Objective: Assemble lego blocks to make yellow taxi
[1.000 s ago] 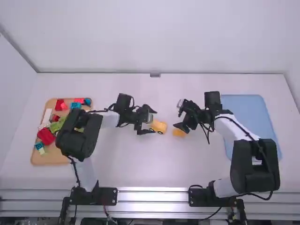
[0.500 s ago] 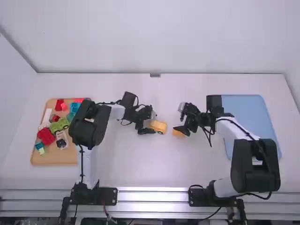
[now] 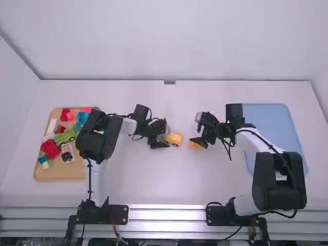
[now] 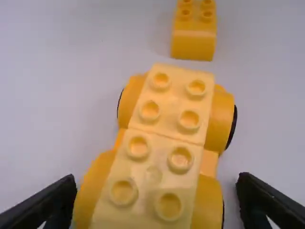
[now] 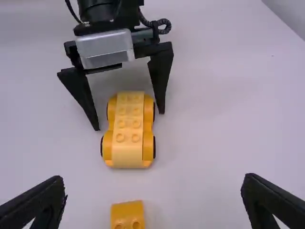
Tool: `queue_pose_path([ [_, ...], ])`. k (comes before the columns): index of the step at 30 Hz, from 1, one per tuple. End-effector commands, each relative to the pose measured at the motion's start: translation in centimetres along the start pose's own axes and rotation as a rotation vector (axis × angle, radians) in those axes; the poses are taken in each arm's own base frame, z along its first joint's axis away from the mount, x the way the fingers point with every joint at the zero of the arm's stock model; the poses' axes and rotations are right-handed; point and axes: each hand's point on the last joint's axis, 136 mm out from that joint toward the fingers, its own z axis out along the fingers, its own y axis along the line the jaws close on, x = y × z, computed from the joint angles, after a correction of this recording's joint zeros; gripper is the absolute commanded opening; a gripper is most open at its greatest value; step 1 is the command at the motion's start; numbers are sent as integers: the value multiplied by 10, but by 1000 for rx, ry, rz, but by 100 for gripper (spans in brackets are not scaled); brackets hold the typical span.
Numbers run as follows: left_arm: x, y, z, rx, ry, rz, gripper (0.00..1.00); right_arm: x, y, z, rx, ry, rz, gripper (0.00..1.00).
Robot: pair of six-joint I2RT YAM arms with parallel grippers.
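Note:
In the high view my left gripper (image 3: pixel 165 134) is at the left end of the yellow wheeled base (image 3: pixel 174 139); my right gripper (image 3: pixel 199 130) stands over the loose yellow block (image 3: pixel 195 145). The left wrist view has my left gripper (image 4: pixel 155 202) open, its fingers on both sides of the studded base (image 4: pixel 167 148), with the loose block (image 4: pixel 193 45) beyond. In the right wrist view my right gripper (image 5: pixel 153 202) is open, the yellow block (image 5: pixel 127 215) between its spread fingers; farther off, the other gripper straddles the rear wheels of the base (image 5: pixel 127 131).
A wooden tray (image 3: pixel 66 174) at the left holds red, green, blue and white pieces, with the left arm passing by its right edge. A blue tray (image 3: pixel 271 120) lies at the right, partly beneath the right arm.
The left arm has swung right, away from over the wooden tray, and its gripper has lowered slightly around the base's end. The right gripper shifted a little, then kept still.

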Motion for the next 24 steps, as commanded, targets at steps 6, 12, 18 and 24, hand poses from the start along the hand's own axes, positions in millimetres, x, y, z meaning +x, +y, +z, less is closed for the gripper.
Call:
queue_pose_path([
  [6,-2,-12,-4,-65,-9,-99,68,0,0,0,1,-13,-3,98],
  [12,3,-22,-12,-164,-21,-86,67,3,-3,-2,12,-10,4,98],
  [18,0,-36,-23,-228,-57,-138,79,5,-2,-2,10,0,10,98],
  [24,5,-37,-23,-234,-35,-150,94,26,11,-3,-19,91,16,98],
])
